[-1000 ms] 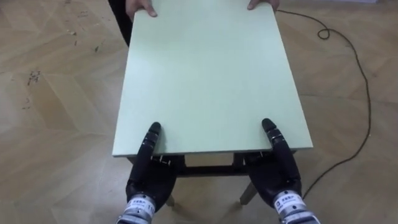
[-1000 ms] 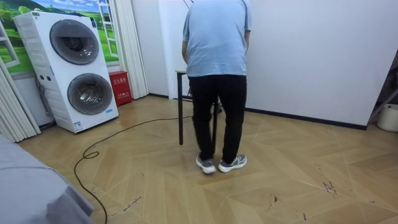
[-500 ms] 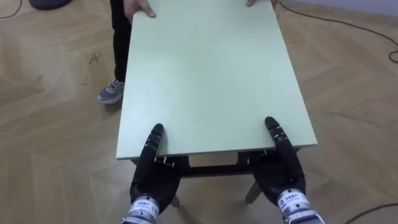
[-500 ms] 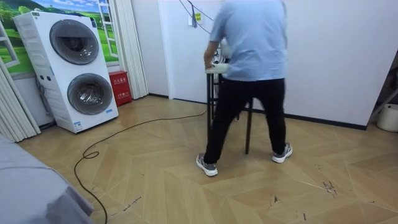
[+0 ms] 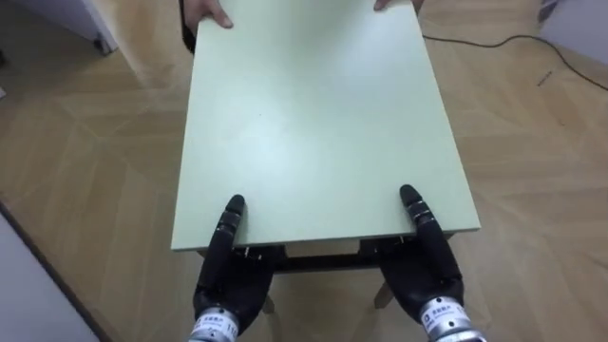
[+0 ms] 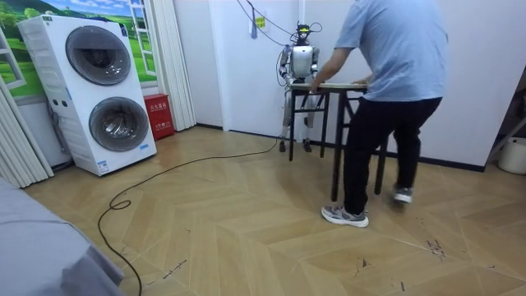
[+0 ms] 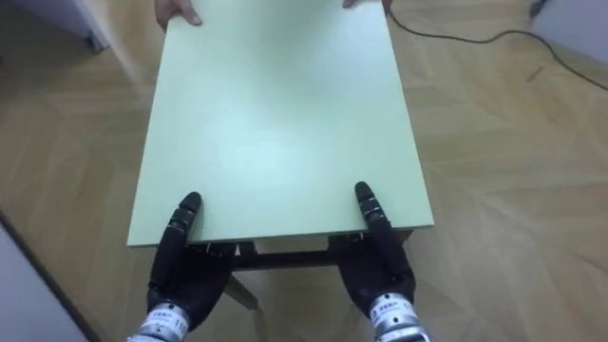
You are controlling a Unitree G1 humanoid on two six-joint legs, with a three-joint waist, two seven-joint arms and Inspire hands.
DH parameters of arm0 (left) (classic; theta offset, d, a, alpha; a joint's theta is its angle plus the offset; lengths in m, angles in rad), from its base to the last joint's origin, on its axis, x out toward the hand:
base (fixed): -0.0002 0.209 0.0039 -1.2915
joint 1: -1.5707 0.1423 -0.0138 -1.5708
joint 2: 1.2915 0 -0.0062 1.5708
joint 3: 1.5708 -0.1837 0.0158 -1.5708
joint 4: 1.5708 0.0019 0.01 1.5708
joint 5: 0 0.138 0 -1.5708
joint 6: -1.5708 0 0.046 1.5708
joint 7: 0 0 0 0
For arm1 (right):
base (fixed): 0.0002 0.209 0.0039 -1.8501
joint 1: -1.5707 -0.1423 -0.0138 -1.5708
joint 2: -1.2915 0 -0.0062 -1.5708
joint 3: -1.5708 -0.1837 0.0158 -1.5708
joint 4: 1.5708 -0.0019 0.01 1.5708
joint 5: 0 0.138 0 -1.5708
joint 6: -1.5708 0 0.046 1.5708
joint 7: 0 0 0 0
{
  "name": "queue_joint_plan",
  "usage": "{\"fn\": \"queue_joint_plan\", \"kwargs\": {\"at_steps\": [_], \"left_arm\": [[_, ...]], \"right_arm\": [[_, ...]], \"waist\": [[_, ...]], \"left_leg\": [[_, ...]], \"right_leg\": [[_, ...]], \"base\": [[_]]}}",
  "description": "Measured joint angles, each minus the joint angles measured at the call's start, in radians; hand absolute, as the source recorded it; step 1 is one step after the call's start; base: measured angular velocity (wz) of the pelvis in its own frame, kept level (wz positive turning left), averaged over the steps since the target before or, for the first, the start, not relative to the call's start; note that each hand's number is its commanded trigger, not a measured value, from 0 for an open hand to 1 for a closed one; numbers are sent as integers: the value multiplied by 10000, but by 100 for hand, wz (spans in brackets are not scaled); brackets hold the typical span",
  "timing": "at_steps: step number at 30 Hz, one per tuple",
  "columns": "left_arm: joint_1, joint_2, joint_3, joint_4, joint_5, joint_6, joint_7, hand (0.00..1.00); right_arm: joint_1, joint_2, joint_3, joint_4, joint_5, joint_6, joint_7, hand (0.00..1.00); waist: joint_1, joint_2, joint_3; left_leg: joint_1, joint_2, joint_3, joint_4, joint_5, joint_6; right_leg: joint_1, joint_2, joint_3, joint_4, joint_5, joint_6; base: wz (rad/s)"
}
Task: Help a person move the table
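Table (image 5: 318, 123) sits btw robot & person (image 6: 393, 66), near the white wall. Left hand (image 5: 228, 278) & right hand (image 5: 425, 274) each pinch its near edge, thumb on top, fingers under. Person's hands (image 5: 205, 11) grip far edge.

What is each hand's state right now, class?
Left hand: pinching the table edge, thumb on top.
Right hand: same, pinching the table edge.

Both eye views look steeply down, close on the table (image 5: 323, 123) — the room view watches it from afar.
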Motion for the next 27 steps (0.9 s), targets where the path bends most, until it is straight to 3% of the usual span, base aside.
{"fn": "queue_joint_plan", "kwargs": {"at_steps": [5,8,10,11,12,13,14,15,17,19,21,27], "left_arm": [[126,54,85,-18,0,24,2,100],[230,51,60,-42,-2,-18,2,100],[227,45,-41,-57,3,-32,2,100],[168,66,-37,-68,-15,-74,2,100],[91,2,-50,-5,-73,-83,18,100],[92,-30,-31,-4,-73,-67,27,100],[88,-74,-83,-11,-47,-62,26,100],[89,-77,-104,-12,-21,-67,26,100],[74,-50,-26,-17,-28,-69,26,100],[-11,-26,21,-17,-36,-26,27,100],[-109,7,116,-50,-36,-4,60,100],[-63,-72,109,-61,-31,62,140,100]], "right_arm": [[-121,72,62,246,-73,63,10,100],[-74,78,114,253,-59,77,10,100],[15,147,31,250,-124,92,9,100],[-17,205,21,220,-187,91,7,100],[-81,149,-13,175,-248,63,-25,100],[-91,102,-17,160,-241,30,-25,100],[-123,13,-51,175,-183,9,-29,100],[-127,12,-62,185,-157,3,-29,100],[-221,18,-1,182,-165,10,-66,100],[-283,5,-19,178,-148,26,-110,100],[-352,-9,-59,70,-161,131,-238,100],[-346,-117,-44,12,-182,137,-311,100]], "waist": [[319,7,-3],[277,22,-1],[158,54,-4],[-4,33,-8],[-205,173,-22],[-294,230,-41],[-369,308,-60],[-392,346,-58],[-356,433,-45],[-383,555,-47],[-573,560,-47],[-181,534,-51]], "left_leg": [[-261,24,-103,75,72,-102],[-562,-25,-455,411,85,-118],[-799,-3,-1274,715,110,-165],[-1003,-120,-1746,757,191,-296],[-1240,-301,-1669,828,306,-335],[-1313,-229,-998,777,417,-243],[-1349,188,788,669,523,-70],[-1369,544,2112,861,448,37],[-1436,888,2928,1473,24,93],[-1462,832,2921,1317,-24,199],[-1397,518,2749,775,278,496],[-1057,67,2770,260,474,802]], "right_leg": [[146,109,-68,-117,0,0],[252,197,-544,55,-52,-84],[-8,547,-39,525,-413,-548],[-283,1010,453,-24,-551,-800],[-530,1194,274,-117,-354,-1024],[-478,1091,-108,-99,-359,-1039],[-391,979,-660,-161,-349,-1066],[-328,941,-1243,-167,-348,-1069],[-262,988,-1962,-153,-352,-1075],[-160,1029,-2128,-105,-374,-1039],[-314,810,-2053,155,-449,-911],[-413,408,-1837,793,-611,-635]], "base": [[37],[78],[116],[138],[140],[123],[98],[81],[52],[50],[54],[17]]}}
